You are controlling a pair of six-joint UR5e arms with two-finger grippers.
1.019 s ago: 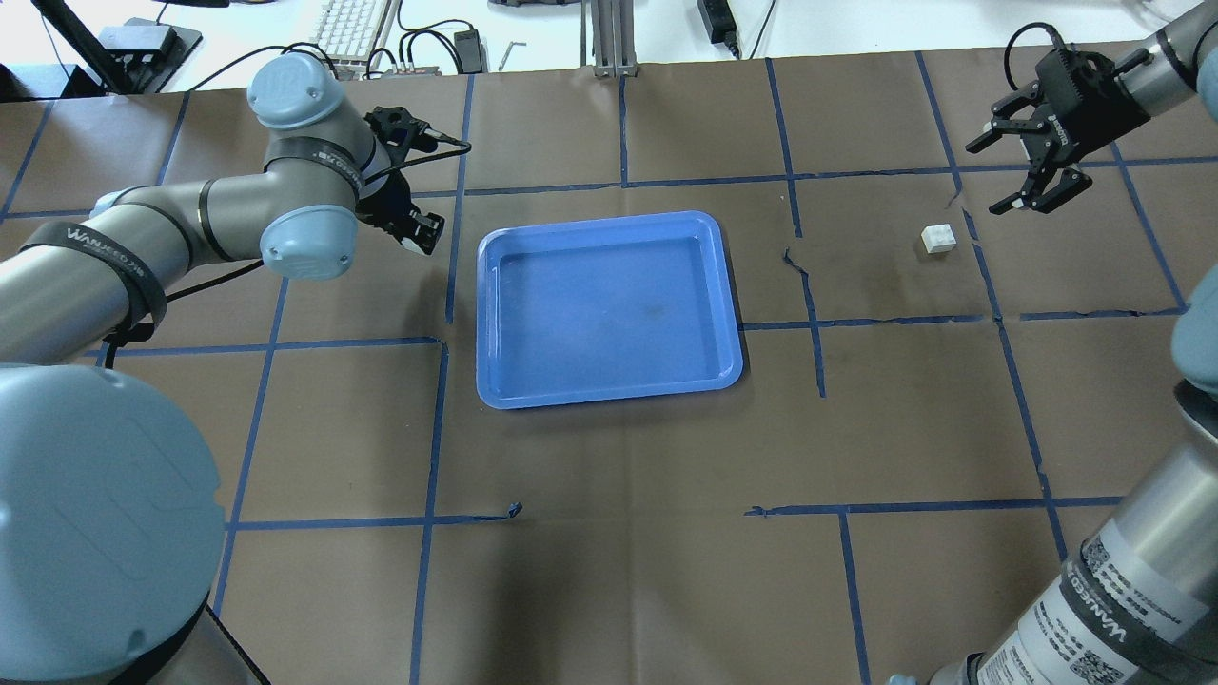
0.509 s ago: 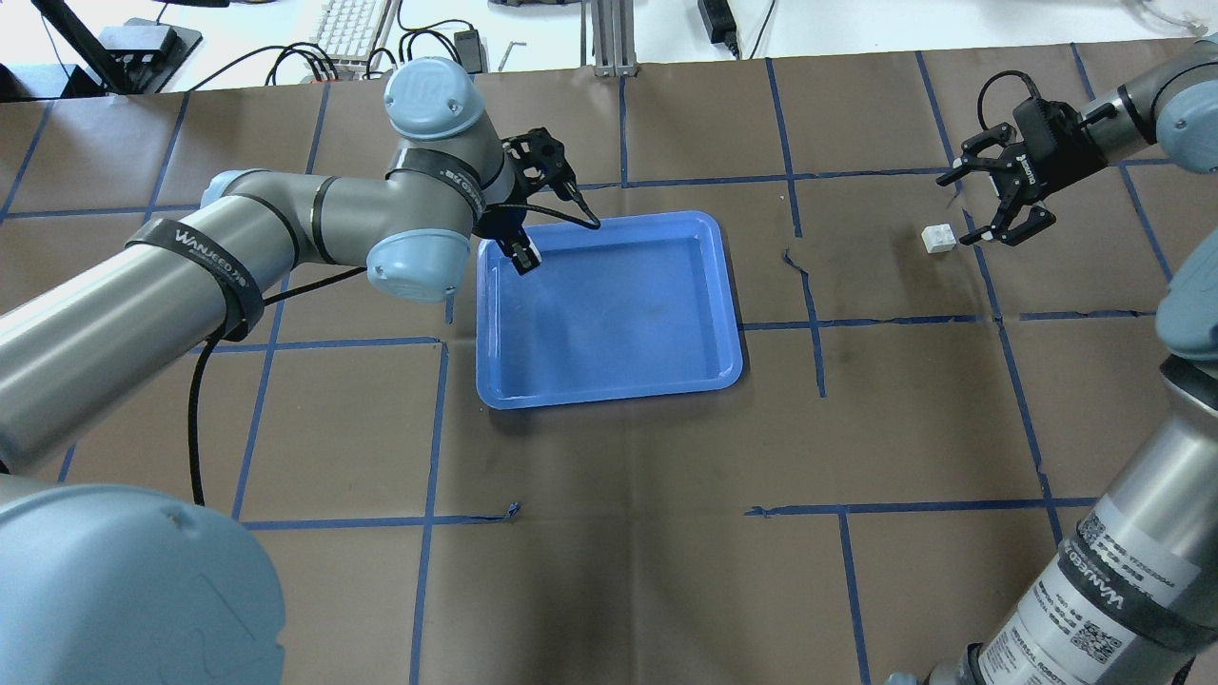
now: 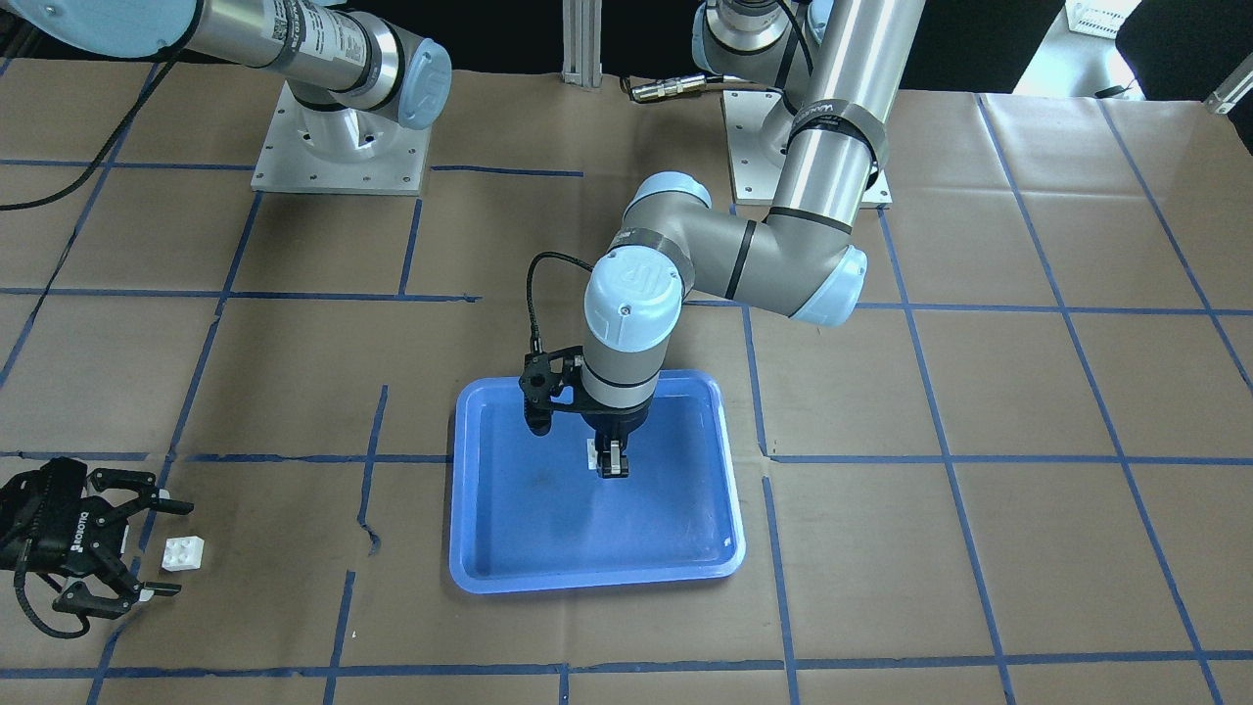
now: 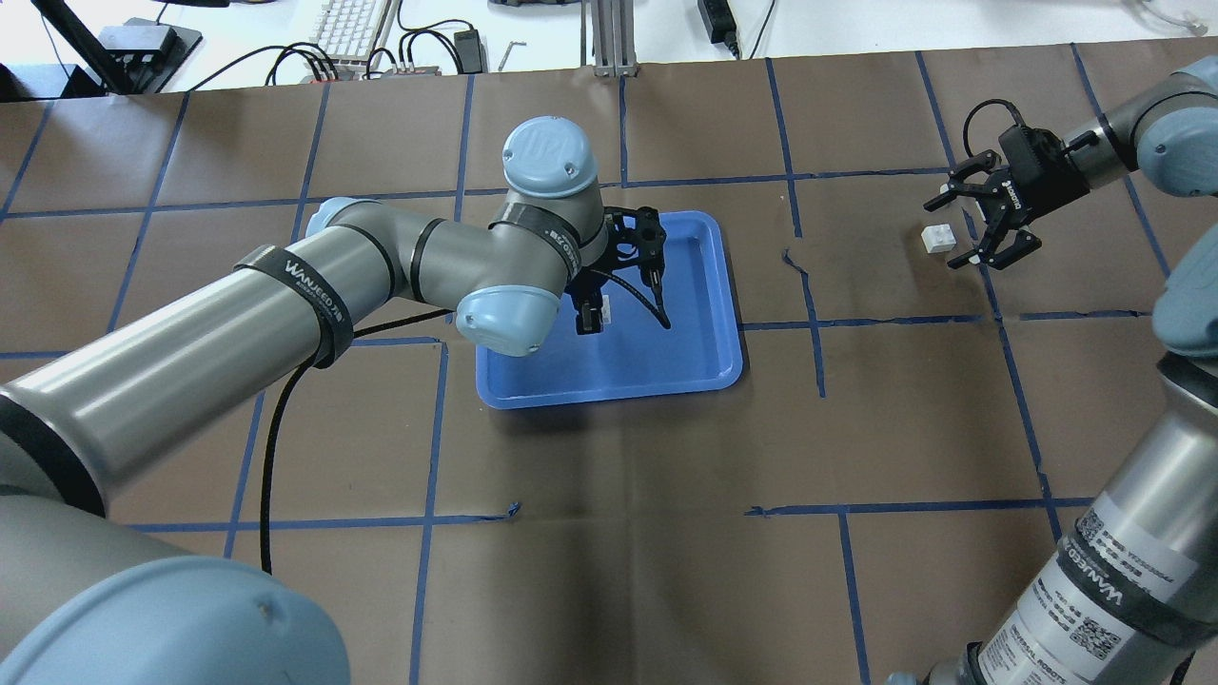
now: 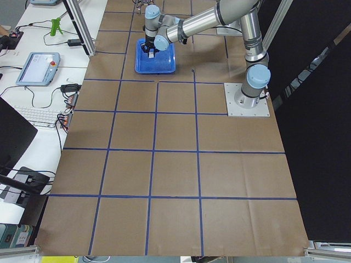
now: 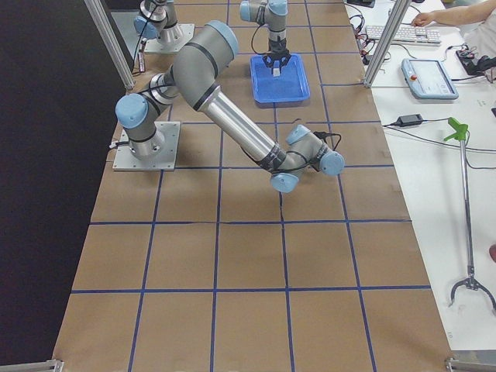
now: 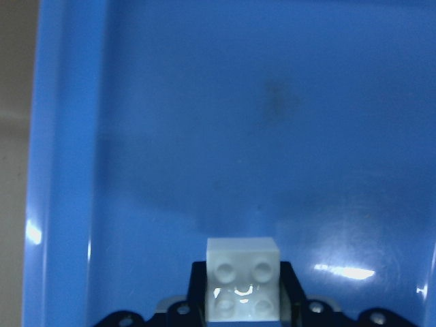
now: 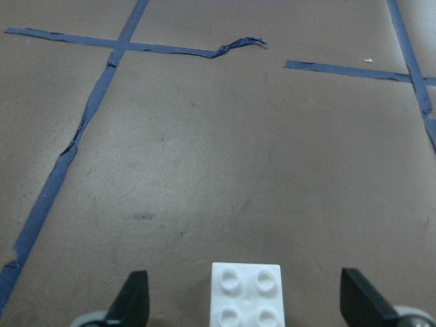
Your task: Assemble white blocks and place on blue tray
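The blue tray (image 4: 690, 357) lies mid-table; it also shows in the front view (image 3: 548, 548). My left gripper (image 4: 590, 319) hangs over the tray's middle, shut on a white block (image 7: 243, 279), studs facing the wrist camera; the tray floor (image 7: 272, 136) lies beneath it. The front view shows the gripper (image 3: 610, 465) low over the tray. The second white block (image 4: 937, 238) sits on the paper at the far right. My right gripper (image 4: 944, 232) is open, its fingers either side of that block (image 8: 246, 293) and apart from it; the front view shows the same (image 3: 184, 553).
Brown paper with a blue tape grid covers the table. A torn tape strip (image 4: 799, 271) lies between tray and right block. A keyboard (image 4: 347, 29) and cables sit beyond the far edge. The left arm's wrist (image 4: 504, 319) overhangs the tray's left side.
My left arm swung right from outside the tray to over its middle, carrying the white block. My right gripper came down and in toward the other block and now straddles it, still open.
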